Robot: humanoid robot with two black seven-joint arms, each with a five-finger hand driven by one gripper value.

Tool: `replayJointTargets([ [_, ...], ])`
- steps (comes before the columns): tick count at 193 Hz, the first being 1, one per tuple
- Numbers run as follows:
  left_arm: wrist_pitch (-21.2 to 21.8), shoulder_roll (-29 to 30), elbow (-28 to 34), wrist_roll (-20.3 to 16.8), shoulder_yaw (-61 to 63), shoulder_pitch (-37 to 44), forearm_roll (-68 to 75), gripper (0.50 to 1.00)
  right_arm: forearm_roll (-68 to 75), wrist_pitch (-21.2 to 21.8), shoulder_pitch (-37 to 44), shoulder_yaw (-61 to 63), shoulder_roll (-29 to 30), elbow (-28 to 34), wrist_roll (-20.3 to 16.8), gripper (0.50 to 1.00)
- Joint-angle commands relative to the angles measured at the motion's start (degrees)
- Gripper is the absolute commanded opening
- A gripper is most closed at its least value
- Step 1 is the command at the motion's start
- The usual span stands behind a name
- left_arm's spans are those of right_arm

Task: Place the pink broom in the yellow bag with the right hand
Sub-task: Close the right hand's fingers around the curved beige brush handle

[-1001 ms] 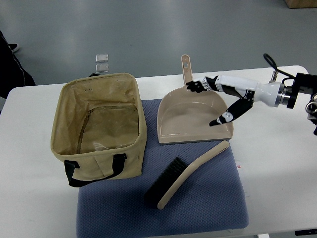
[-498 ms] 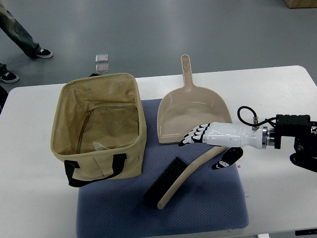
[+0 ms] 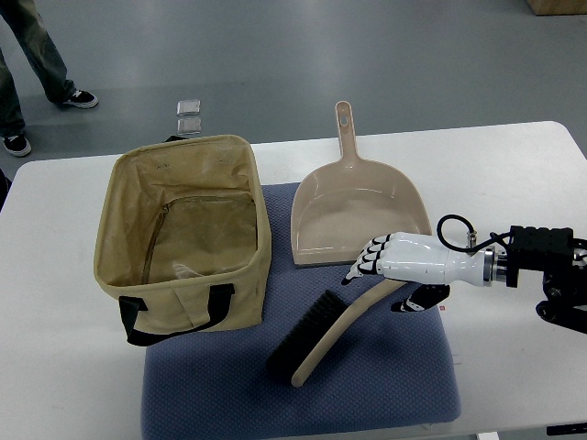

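Note:
The pink broom (image 3: 321, 335) lies diagonally on the blue mat (image 3: 385, 385), dark bristles at its lower left, still resting flat. Its upper handle end is hidden under my right hand (image 3: 381, 289), which reaches in from the right edge. The fingers (image 3: 364, 266) curl over the far side of the handle and the thumb (image 3: 415, 301) sits on the near side, but the hand is not yet shut around the handle. The yellow bag (image 3: 183, 225) stands open on the left of the table, black handle at its front. The left arm does not show.
A pink dustpan (image 3: 359, 215) lies just beyond my right hand, its handle pointing away. A person's legs (image 3: 37, 55) stand on the floor at the top left. Two small clear objects (image 3: 189, 115) lie on the floor behind the white table (image 3: 514, 183).
My right hand came down from over the dustpan onto the broom's handle end, and its fingers went from stretched out to partly bent over it. The broom has not moved.

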Motion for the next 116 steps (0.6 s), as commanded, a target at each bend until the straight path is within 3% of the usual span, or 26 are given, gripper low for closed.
replayJointTargets([
  [1,0.00,0.00,0.02,0.00,0.00,0.00,0.00,1.000,-0.89,-0.06,-0.08,-0.48,0.07,-0.07,-1.17,0.805],
  [69,0.00,0.00,-0.07,0.00,0.00,0.00,0.00,1.000,-2.56,-0.68,-0.08,-1.98,0.07,-0.07,-3.46,0.782],
  [88,0.00,0.00,0.02,0.00,0.00,0.00,0.00,1.000,-2.74,-1.56,-0.08,-2.59,0.07,-0.07,-4.34,0.723],
  [103,0.00,0.00,0.02,-0.09,0.00,0.00,0.00,1.000,-3.18,-1.56,0.00,-2.77,0.16,-0.07,-5.13,0.625],
  [116,0.00,0.00,-0.07,0.00,0.00,0.00,0.00,1.000,-3.26,-1.56,0.00,-2.77,0.07,-0.07,-5.48,0.603],
])
